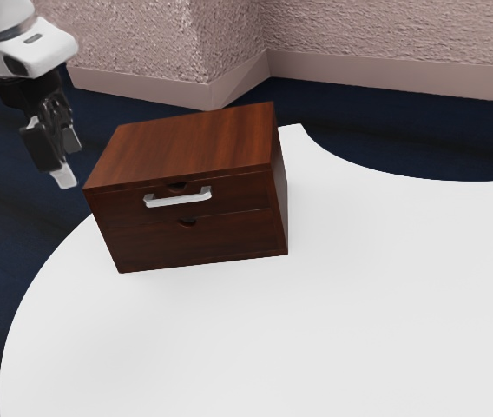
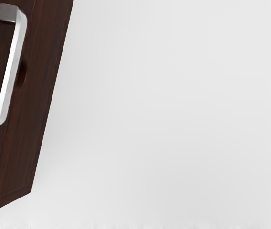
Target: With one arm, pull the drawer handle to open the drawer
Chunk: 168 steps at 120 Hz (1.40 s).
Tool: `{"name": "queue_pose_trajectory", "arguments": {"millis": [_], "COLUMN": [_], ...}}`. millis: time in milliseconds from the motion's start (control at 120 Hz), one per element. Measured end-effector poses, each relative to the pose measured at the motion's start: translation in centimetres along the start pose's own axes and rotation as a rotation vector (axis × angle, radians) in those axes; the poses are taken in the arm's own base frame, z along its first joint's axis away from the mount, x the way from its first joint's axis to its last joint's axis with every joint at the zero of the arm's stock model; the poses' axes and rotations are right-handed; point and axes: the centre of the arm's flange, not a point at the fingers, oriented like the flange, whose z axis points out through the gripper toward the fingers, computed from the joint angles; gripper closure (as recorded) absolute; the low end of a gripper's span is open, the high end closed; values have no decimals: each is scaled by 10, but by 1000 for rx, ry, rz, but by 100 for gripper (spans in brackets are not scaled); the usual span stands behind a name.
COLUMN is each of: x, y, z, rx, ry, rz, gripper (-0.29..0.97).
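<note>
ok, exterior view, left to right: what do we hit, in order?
Jaws, open and pointing down → drawer handle → cabinet's side panel

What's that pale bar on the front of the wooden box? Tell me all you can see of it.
The handle is a slim, silvery, metal-looking bar with both ends bent back into short legs fixed to the upper drawer front of the dark wooden cabinet. It lies level. That drawer looks shut. Nothing touches it; the claw hangs apart, off the cabinet's side.
</note>
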Motion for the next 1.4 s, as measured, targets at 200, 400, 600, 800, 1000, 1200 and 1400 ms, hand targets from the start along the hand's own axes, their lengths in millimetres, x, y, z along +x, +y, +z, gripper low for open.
{"name": "queue_pose_trajectory", "arguments": {"millis": [200, 400, 600, 800, 1000, 1200, 1400], "x": [-11, 24, 52, 76, 77, 75, 74], "y": [5, 16, 1, -20, -27, -28, -25], "z": [-3, 42, 80, 92, 98, 110, 123], "rx": [-28, -29, 154, 311, 395, 412, 399], "ry": [-21, -21, 115, 189, 156, 105, 85], "rz": [29, 124, 161, 175, 173, 143, 109], "gripper": [1, 0, 3, 12, 19, 22, 24]}}
